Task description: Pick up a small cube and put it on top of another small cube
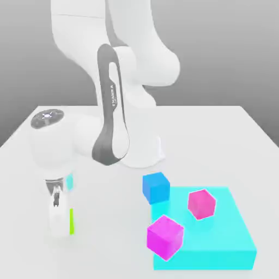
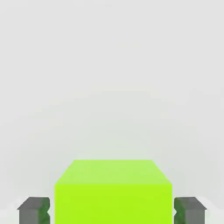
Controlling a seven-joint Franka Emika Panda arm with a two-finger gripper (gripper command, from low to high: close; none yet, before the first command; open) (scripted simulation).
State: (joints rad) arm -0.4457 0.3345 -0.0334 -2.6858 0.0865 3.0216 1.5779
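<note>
Your gripper straddles the lime-green cube on the white table, fingers spread just beside its sides, blue cube and magenta cubes well apart on the cyan slab.

Plain white tabletop against a grey backdrop.
Smooth, matte white surface, edges narrowing toward the back; behind it a featureless grey wall, paler at the top and darker toward the table; soft, even lighting with faint shadows.
</note>
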